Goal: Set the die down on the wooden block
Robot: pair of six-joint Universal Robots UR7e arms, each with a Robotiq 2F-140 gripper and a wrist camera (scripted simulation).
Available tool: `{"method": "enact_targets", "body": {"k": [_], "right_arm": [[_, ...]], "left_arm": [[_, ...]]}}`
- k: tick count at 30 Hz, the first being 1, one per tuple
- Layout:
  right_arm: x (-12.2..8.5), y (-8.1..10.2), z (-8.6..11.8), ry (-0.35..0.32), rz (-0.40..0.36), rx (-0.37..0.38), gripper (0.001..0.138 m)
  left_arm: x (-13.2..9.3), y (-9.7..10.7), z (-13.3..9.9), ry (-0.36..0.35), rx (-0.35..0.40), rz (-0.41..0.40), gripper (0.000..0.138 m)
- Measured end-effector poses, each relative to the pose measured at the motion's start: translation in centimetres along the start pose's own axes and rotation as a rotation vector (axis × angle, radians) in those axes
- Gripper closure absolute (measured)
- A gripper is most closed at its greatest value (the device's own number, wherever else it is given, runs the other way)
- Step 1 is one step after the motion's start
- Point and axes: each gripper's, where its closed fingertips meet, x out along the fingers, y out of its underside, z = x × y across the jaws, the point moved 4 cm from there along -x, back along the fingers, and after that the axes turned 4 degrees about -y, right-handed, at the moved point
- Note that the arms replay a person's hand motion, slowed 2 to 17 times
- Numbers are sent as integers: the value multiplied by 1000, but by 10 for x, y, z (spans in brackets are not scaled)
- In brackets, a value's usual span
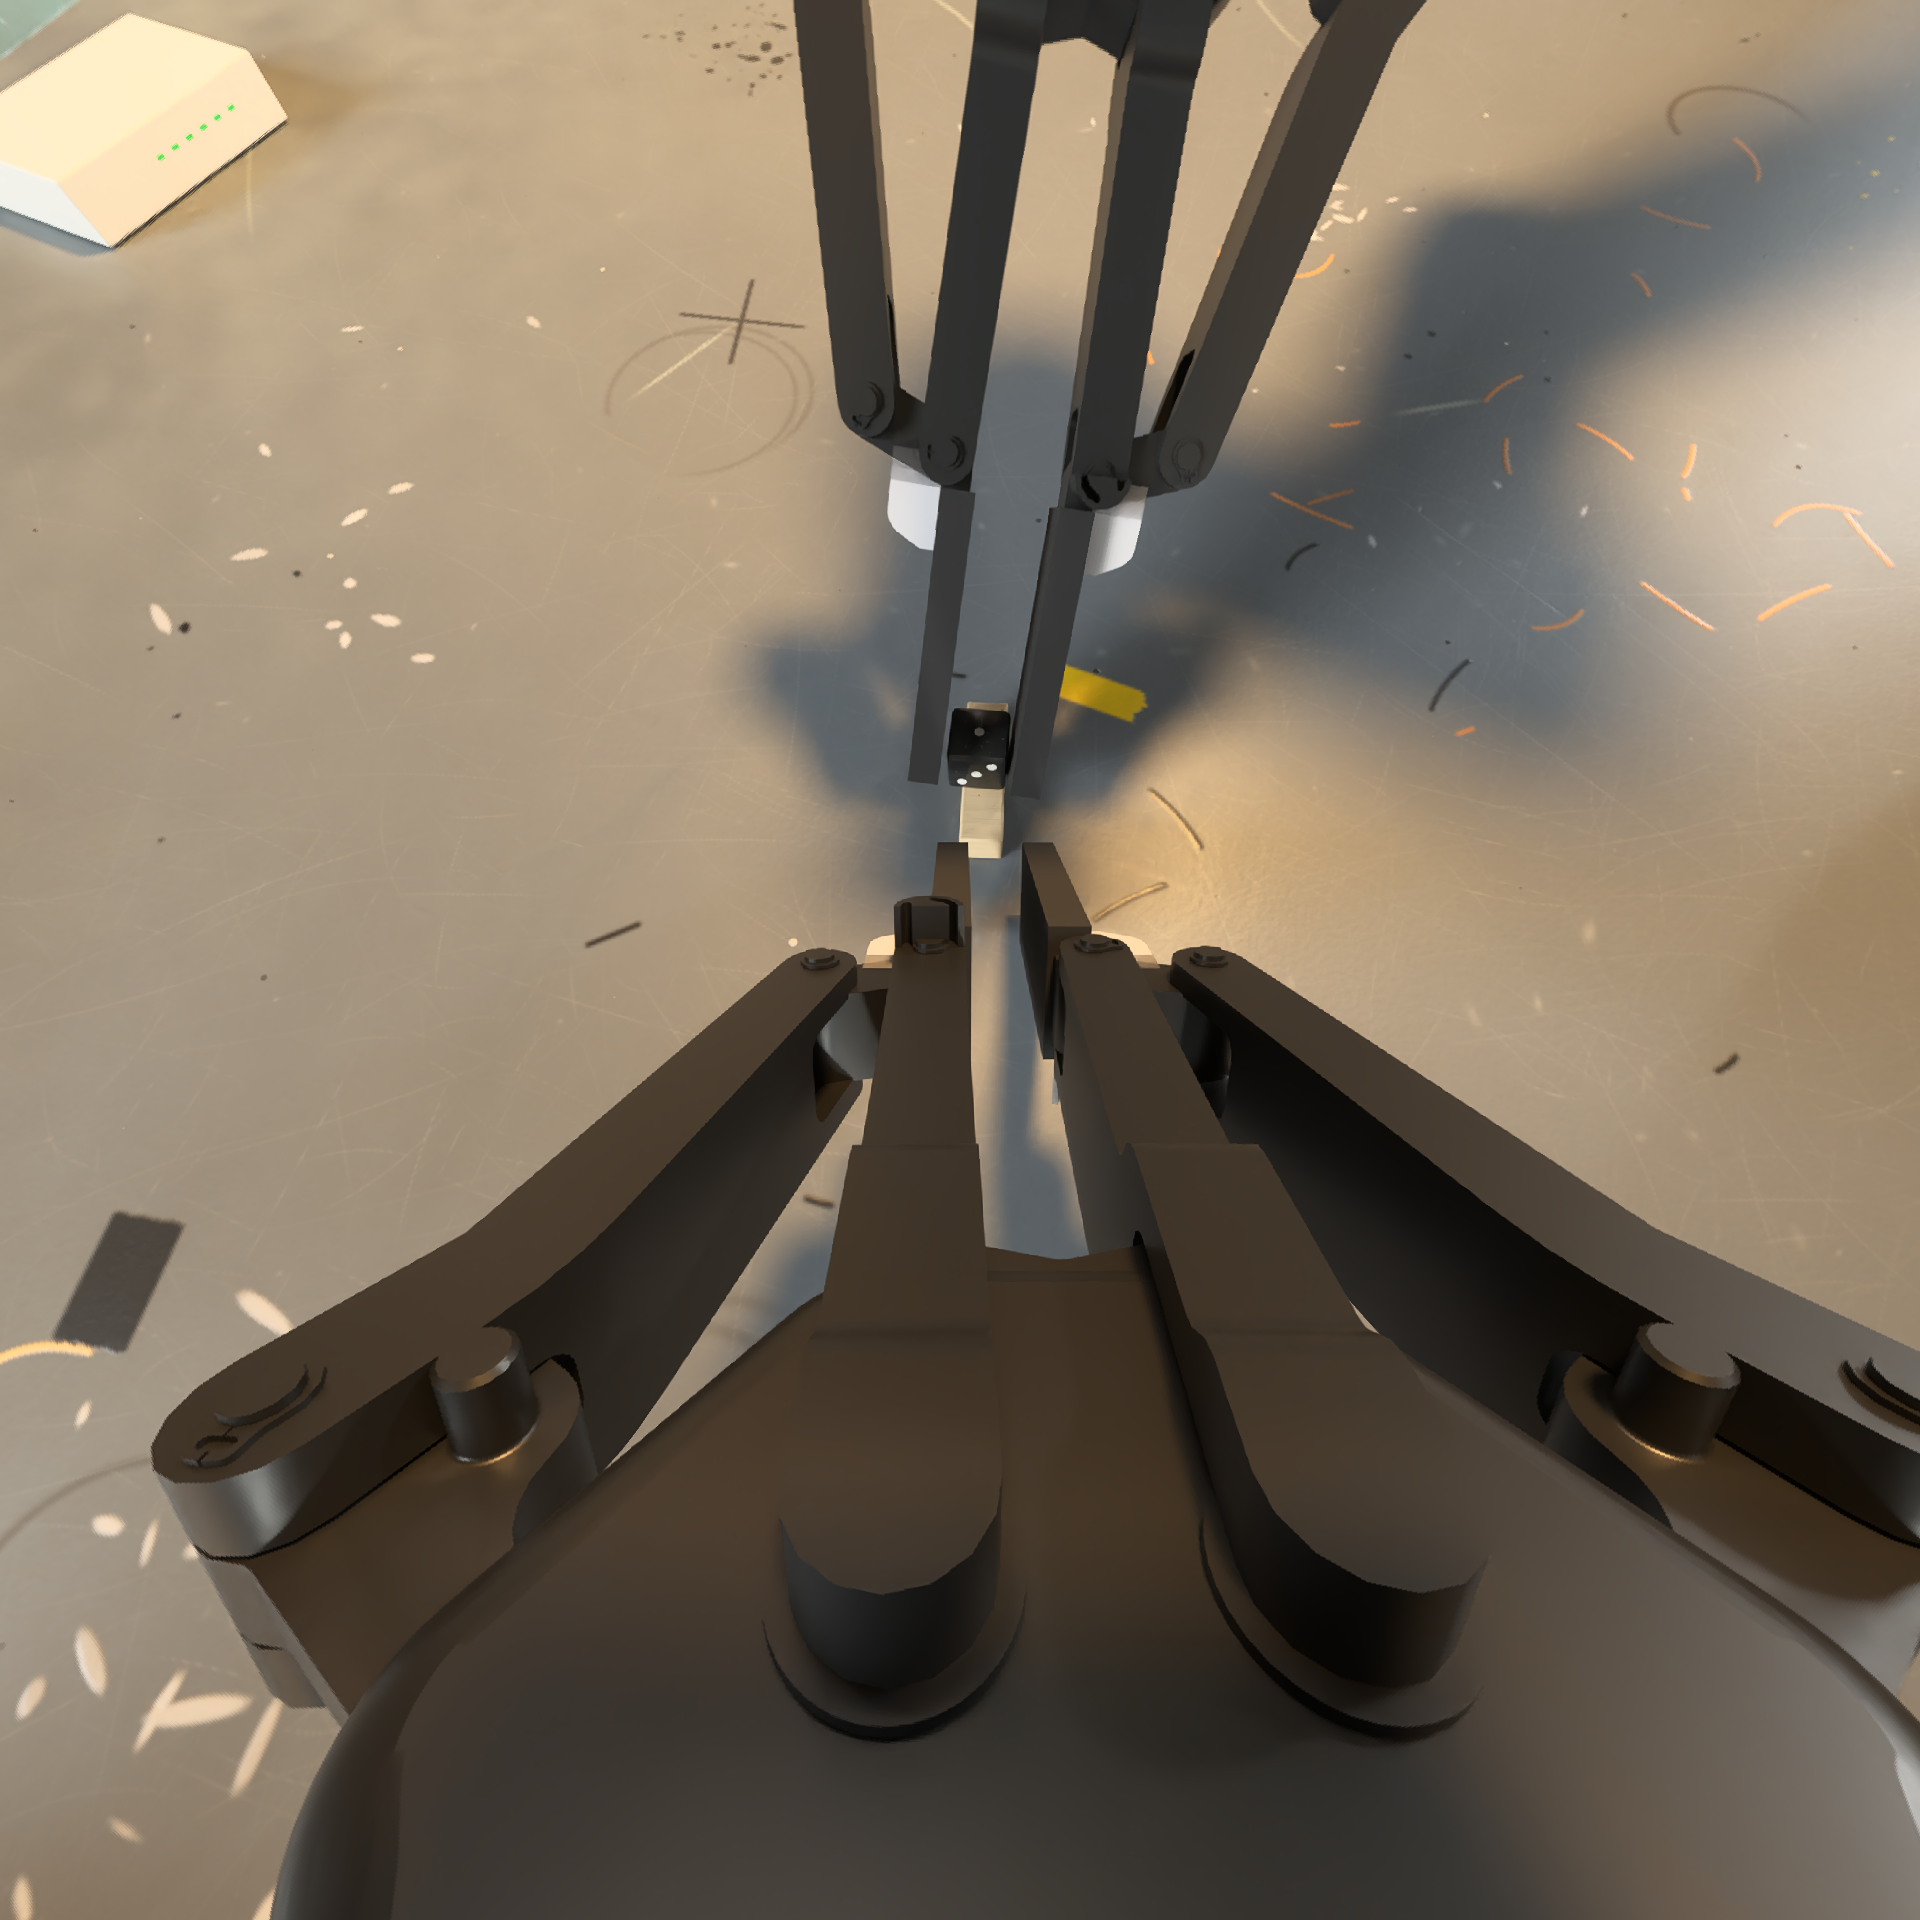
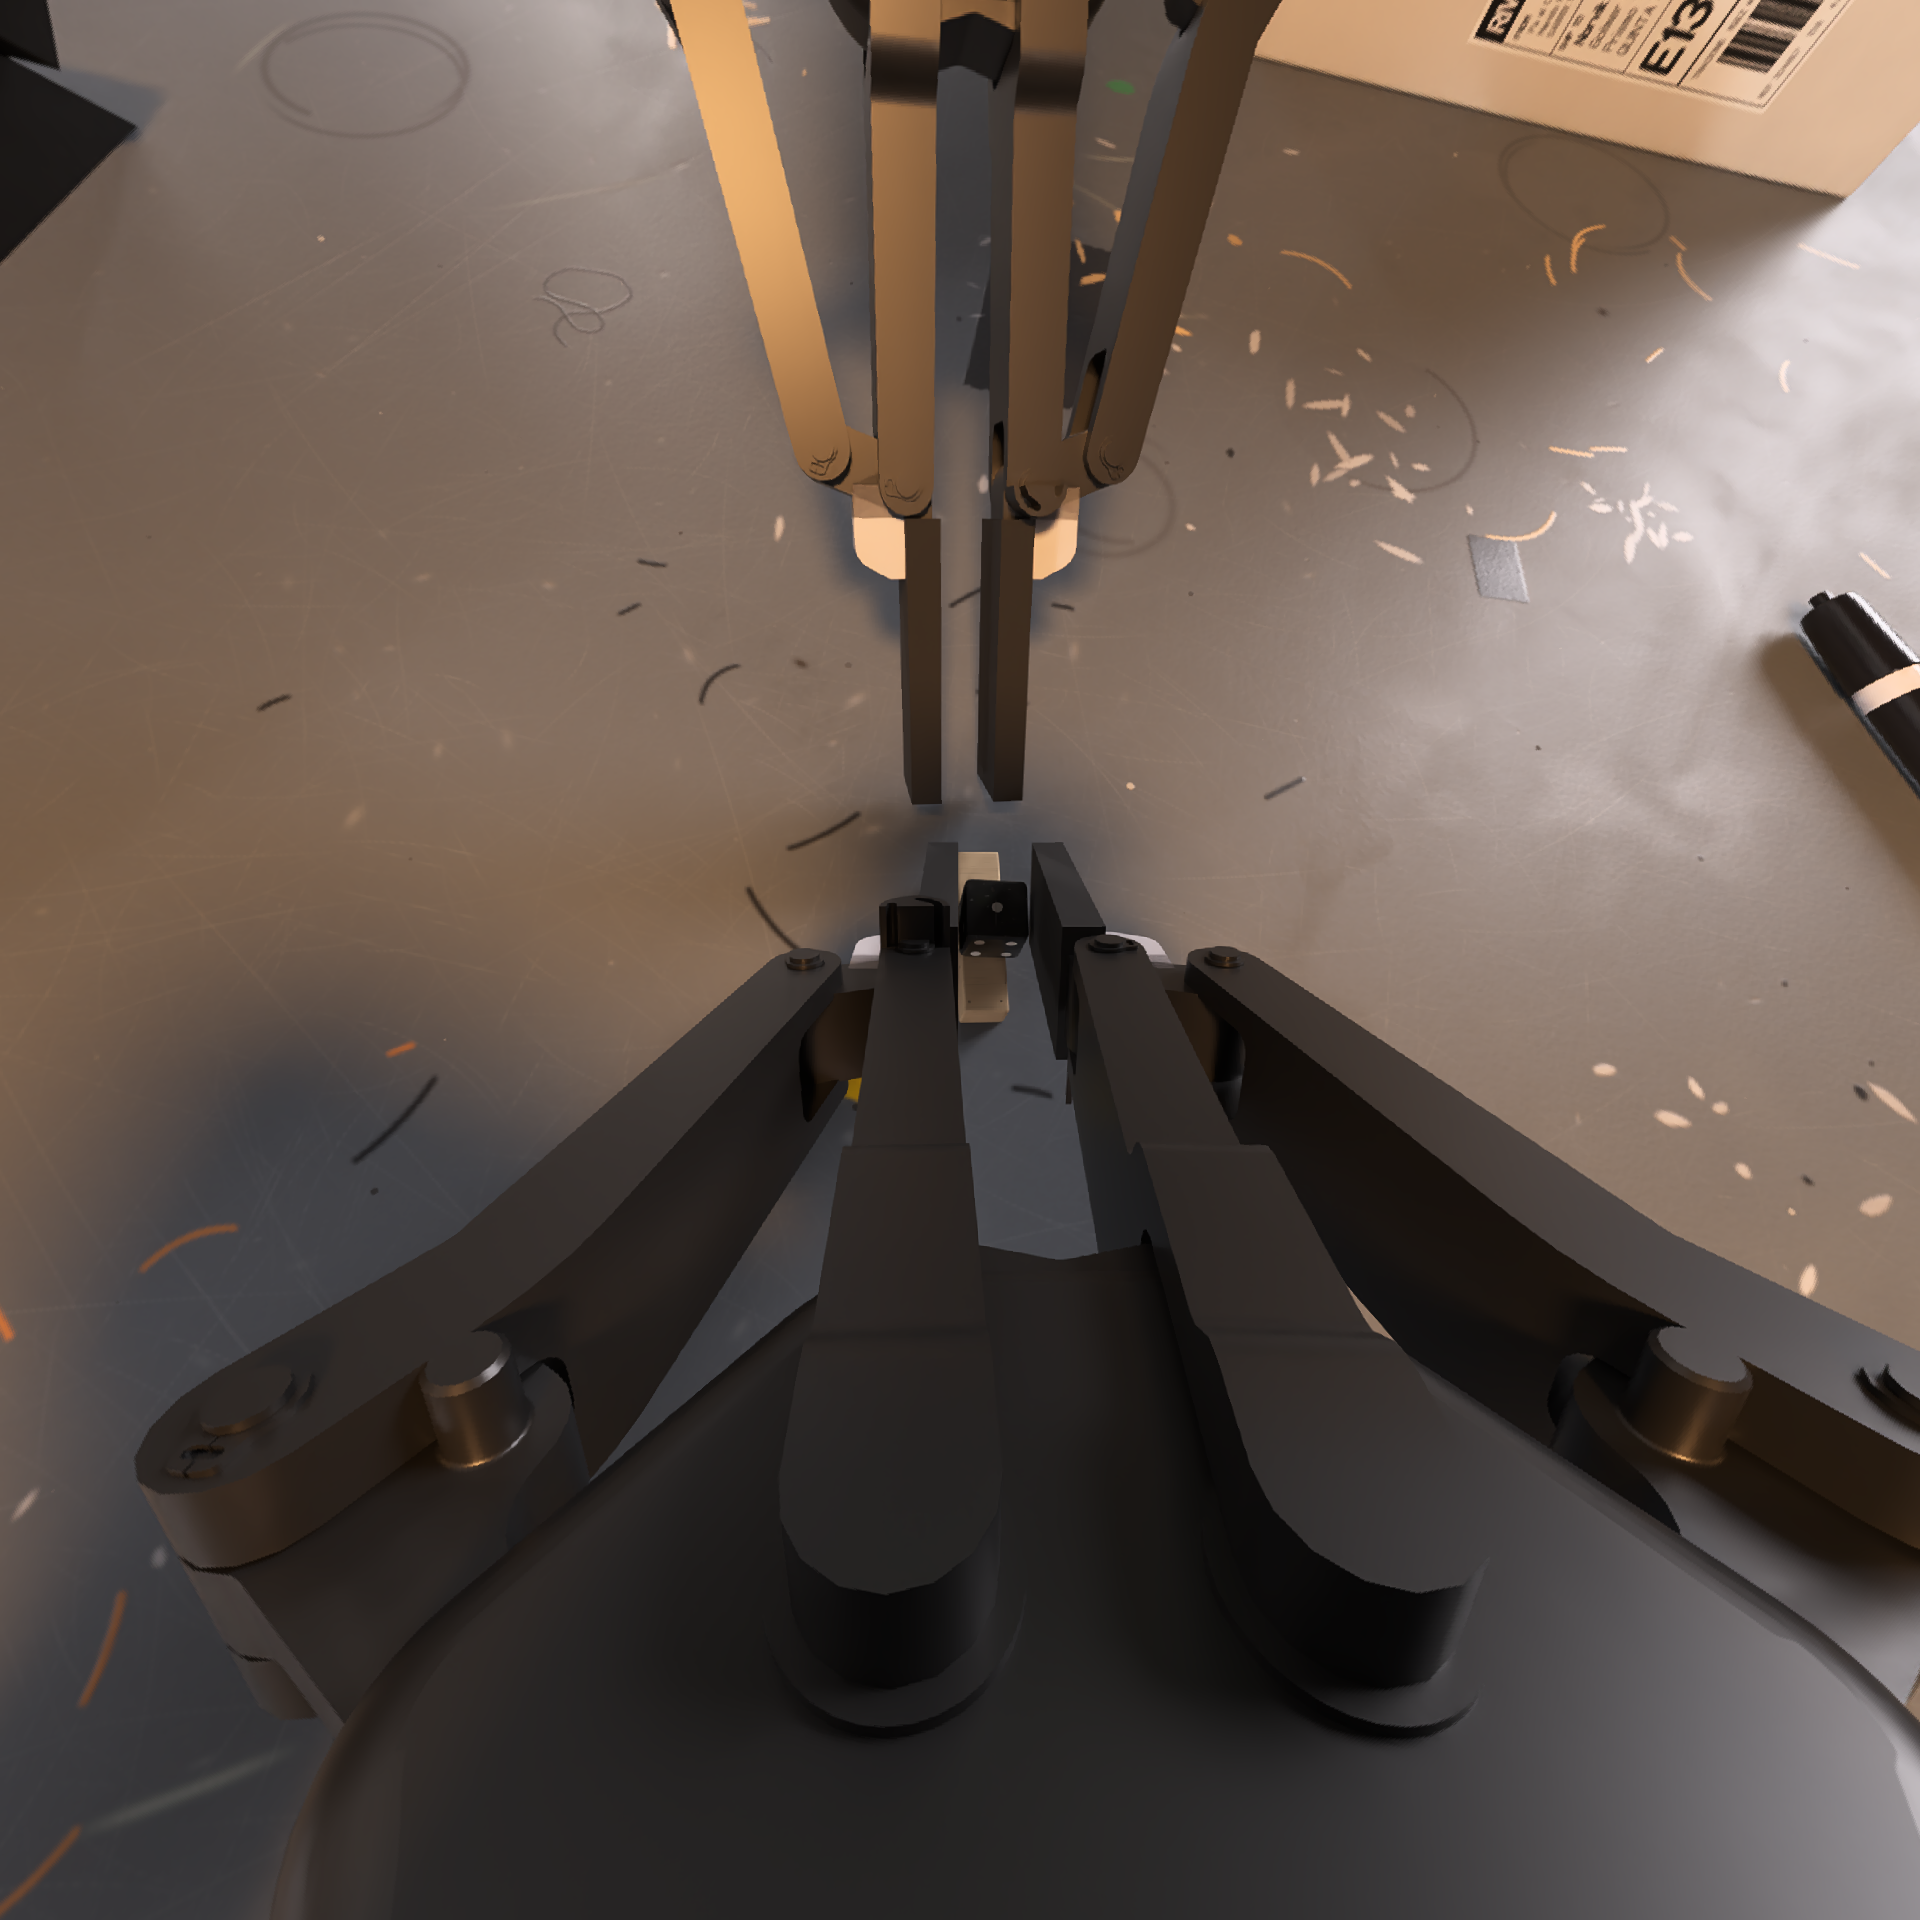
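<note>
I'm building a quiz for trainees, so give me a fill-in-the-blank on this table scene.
The right gripper is shut on a small black ___ with white pips. Beneath it lies a pale wooden ___. The white wedge-shaped box on the table shows a row of small ___ lights.
Missing: die, block, green.

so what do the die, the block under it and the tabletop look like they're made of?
Die: black with white pips and a slight sheen, likely moulded plastic. It sits between the right tool's fingers.
Block: pale cream, matte, sharp-edged. That fits light unfinished wood, though no grain shows.
Tabletop: grey-tan and smooth with a dull gloss, covered in fine scratches. Could be laminate or coated metal; hard to say which.
</note>
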Motion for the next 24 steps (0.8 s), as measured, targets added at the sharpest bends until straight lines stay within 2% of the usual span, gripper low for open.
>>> {"method": "enact_targets", "body": {"k": [16, 24], "right_arm": [[-5, -4, -3, -72, 111, -45, 117], [-1, -5, -7, -97, 173, -42, 115]], "left_arm": [[0, -4, 1, -8, 4, -2, 125], [-1, -4, 3, -13, -4, -12, 125]]}}
